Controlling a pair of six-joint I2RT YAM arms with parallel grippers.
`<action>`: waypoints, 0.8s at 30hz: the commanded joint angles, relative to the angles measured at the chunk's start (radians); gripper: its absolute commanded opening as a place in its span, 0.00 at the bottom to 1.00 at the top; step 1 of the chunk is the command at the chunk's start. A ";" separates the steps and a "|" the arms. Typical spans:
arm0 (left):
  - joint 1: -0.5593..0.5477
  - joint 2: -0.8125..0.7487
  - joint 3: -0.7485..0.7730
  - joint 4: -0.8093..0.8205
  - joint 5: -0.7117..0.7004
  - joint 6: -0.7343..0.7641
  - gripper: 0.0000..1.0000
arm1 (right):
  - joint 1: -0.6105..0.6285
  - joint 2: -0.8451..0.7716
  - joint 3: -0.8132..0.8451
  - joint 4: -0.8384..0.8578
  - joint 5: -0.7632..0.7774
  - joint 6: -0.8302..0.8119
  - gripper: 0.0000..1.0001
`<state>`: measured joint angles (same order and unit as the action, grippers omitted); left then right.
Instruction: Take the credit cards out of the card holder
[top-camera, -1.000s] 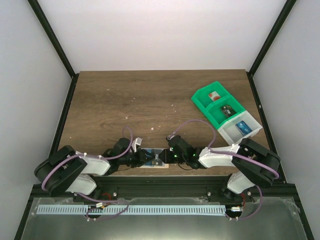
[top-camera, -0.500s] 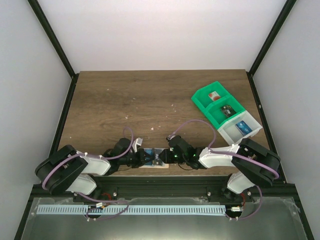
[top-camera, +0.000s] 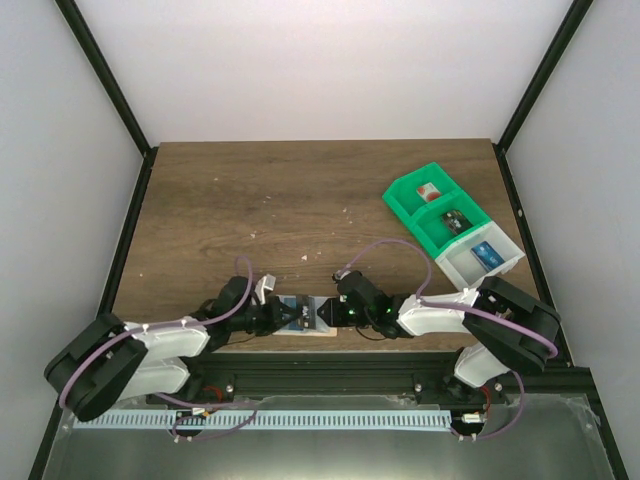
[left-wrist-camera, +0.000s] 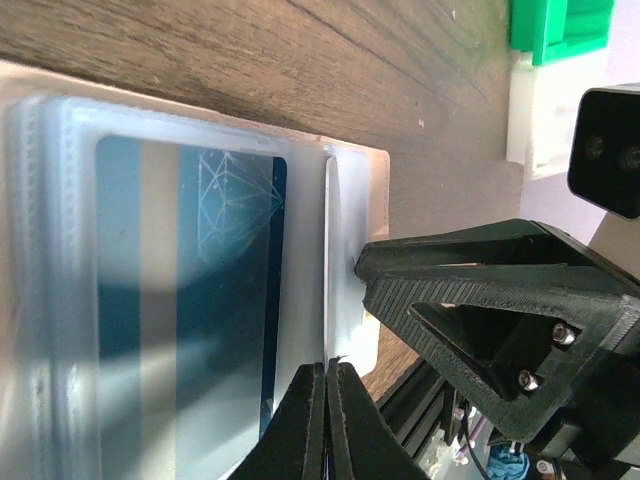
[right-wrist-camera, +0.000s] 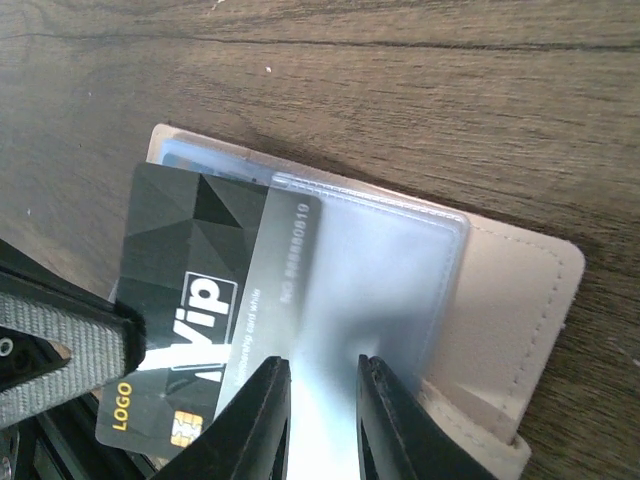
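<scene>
The tan card holder (right-wrist-camera: 510, 320) lies open at the table's near edge (top-camera: 305, 328). A dark "VIP" card (right-wrist-camera: 190, 290) sticks about halfway out of its clear pocket (right-wrist-camera: 390, 270). My left gripper (left-wrist-camera: 325, 372) is shut on that card's outer end, which shows edge-on in the left wrist view; one of its fingers (right-wrist-camera: 60, 340) also shows in the right wrist view. A blue card (left-wrist-camera: 190, 300) sits inside another pocket. My right gripper (right-wrist-camera: 322, 400) has its jaws a little apart, tips down on the clear pocket. In the top view both grippers meet over the holder, left (top-camera: 288, 314) and right (top-camera: 326, 312).
A green-and-white compartment tray (top-camera: 452, 222) with small items stands at the right of the table; its corner shows in the left wrist view (left-wrist-camera: 560, 30). The black frame rail (top-camera: 320, 372) runs just in front of the holder at the near edge.
My left arm has drawn back to the left, and the gripper with the dark card has shifted slightly left with it. The right arm has stayed in place.
</scene>
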<state>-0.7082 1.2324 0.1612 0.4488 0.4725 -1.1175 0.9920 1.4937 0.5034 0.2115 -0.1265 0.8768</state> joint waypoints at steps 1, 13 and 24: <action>0.028 -0.075 -0.006 -0.099 -0.054 0.044 0.00 | 0.007 0.023 -0.016 -0.057 0.009 0.003 0.21; 0.055 -0.377 0.057 -0.378 -0.095 0.145 0.00 | -0.003 -0.166 0.003 -0.080 0.003 -0.176 0.24; 0.053 -0.420 0.149 -0.377 0.266 0.296 0.00 | -0.104 -0.478 0.233 -0.547 -0.201 -0.556 0.27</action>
<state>-0.6548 0.8093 0.2962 0.0509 0.5488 -0.8791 0.9440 1.0420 0.6083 -0.0803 -0.2100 0.4824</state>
